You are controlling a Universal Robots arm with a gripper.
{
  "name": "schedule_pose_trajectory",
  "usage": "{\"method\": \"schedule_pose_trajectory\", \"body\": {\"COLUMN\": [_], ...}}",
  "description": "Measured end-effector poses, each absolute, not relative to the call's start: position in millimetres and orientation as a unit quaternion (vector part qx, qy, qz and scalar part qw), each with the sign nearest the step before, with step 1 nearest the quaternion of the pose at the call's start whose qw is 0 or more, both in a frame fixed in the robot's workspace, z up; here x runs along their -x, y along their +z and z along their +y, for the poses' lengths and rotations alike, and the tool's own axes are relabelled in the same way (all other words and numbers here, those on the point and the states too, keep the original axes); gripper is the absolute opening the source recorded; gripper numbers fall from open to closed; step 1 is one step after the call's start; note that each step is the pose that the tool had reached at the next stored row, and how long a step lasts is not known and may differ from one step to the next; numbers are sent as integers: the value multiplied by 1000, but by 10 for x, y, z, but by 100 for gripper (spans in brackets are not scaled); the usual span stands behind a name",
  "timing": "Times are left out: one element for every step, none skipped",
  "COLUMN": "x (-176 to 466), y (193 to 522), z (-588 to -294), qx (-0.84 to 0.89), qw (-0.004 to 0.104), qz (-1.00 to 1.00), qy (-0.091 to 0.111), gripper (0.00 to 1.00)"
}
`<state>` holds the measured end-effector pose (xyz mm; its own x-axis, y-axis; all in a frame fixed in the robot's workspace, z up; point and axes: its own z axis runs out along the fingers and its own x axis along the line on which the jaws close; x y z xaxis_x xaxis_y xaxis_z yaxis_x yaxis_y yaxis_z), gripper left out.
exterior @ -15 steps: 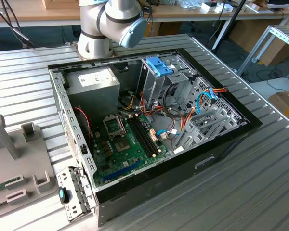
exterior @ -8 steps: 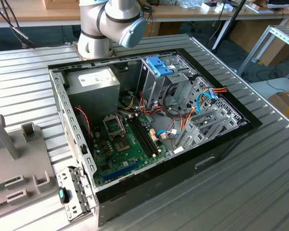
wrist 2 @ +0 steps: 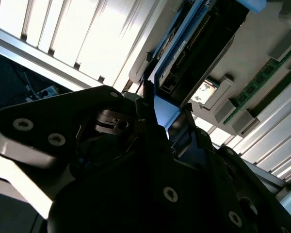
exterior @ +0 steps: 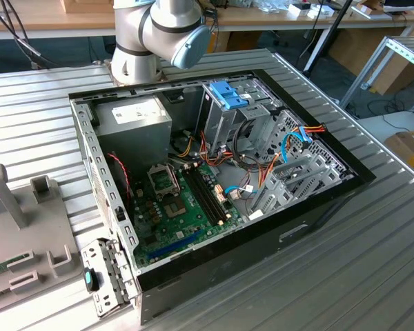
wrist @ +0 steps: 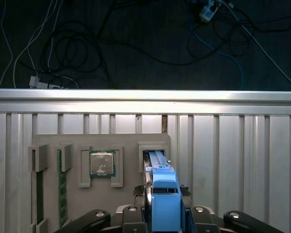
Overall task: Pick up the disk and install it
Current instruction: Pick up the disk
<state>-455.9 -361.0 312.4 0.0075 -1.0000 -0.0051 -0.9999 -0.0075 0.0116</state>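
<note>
One gripper (wrist: 164, 196), and it has its catch. In both wrist views the jaws are drawn in close on the disk (wrist: 161, 182), pinching it across its flat sides with the blue rail edge running between them.

The disk stands on edge in a slot of the grey holder tray (wrist: 128, 141), which also holds a processor chip (wrist: 102, 163) and a memory stick (wrist: 61, 194). Standing it upright likely leaves both faces free for this kind of pinch.

In the exterior view the open computer case (exterior: 359, 176) lies on its side, presumably so the bays can be reached from above. The drive cage (exterior: 217, 121) with its blue bracket (exterior: 229, 93) sits upper middle of the frame.

The arm (exterior: 159, 31) is cut off at the top edge. The gripper's body covers the disk's near end. Whether its lower edge is seated in the slot, I cannot tell.
</note>
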Motion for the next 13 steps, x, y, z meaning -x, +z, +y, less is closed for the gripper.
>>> {"method": "schedule_pose_trajectory", "body": {"x": [4560,4559,4559,4560,4559,4560,4559,4559,4559,4560,4560,4560,4560], "y": [3124,3124,3124,3124,3124,3124,3124,3124,3124,3124,3124,3124,3126], "z": [-3610,-3610,-3610,-3610,-3610,-3610,-3610,-3610,-3610,-3610,-3610,-3610,-3610], "qx": [-710,-710,-710,-710,-710,-710,-710,-710,-710,-710,-710,-710,-710], "qw": [2,2,2,2,2,2,2,2,2,2,2,2,2], "qz": [-704,-704,-704,-704,-704,-704,-704,-704,-704,-704,-704,-704,-704], "qy": [-6,-6,-6,-6,-6,-6,-6,-6,-6,-6,-6,-6,-6], "gripper": [36,36,36,36,36,36,36,36,36,36,36,36,36]}}
